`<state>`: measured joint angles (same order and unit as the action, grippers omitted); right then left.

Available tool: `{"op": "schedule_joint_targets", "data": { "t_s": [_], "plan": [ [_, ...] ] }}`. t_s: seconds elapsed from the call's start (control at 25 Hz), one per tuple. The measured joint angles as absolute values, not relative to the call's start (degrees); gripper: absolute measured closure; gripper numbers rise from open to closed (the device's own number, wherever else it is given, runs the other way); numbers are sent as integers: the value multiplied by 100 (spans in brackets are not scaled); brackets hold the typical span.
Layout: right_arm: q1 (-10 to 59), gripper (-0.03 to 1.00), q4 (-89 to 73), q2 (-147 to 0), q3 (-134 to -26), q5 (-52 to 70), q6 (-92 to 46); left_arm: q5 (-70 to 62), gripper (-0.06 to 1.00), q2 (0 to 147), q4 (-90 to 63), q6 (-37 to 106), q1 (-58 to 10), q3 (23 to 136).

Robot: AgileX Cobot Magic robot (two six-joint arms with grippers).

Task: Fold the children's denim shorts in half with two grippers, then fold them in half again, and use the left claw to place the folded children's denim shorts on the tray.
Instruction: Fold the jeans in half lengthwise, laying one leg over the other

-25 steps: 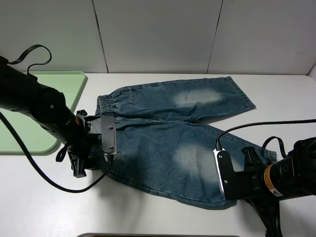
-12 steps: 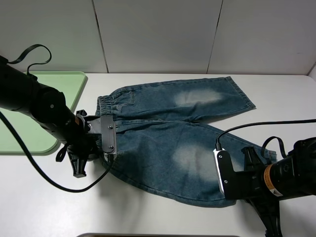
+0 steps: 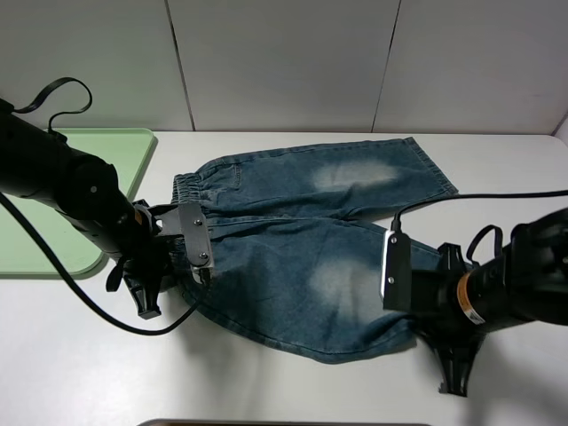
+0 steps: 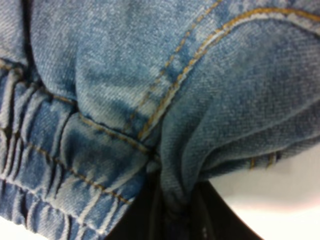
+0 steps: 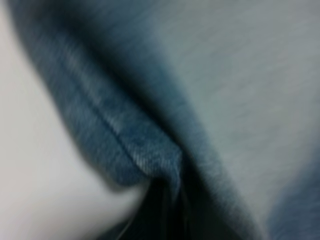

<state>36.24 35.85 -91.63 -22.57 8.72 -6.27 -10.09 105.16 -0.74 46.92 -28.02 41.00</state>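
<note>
Pale green tray [image 3: 53,204] sits far left on my white surface [image 3: 266,390], pale wall panels [image 3: 284,62] behind. Faded blue denim shorts [image 3: 302,240] lie mid-surface, right of the tray; my left tool [image 4: 172,215] is pinched on the waistband end, my right tool [image 5: 167,210] clamped on a leg hem.

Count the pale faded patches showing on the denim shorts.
2. One pale patch is on the far leg; the other is on the near leg. The underside of the denim shorts is hidden, so more may exist.
</note>
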Motion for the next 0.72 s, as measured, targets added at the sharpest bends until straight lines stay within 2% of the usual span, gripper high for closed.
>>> {"op": "schedule_joint_targets", "data": {
  "t_s": [0.24,0.44,0.72],
  "plan": [
    [3624,99,3552,-9169,-3070,1726,693,-1083,85,10468,-74,4342,-2802,4100],
    [3624,99,3557,-9153,-3452,2468,794,-1185,85,10019,-74,4088,-2802,4095],
    [3624,99,3746,-8618,-3659,2630,952,-900,85,9095,-74,3656,-2802,4093]
  ]
}}
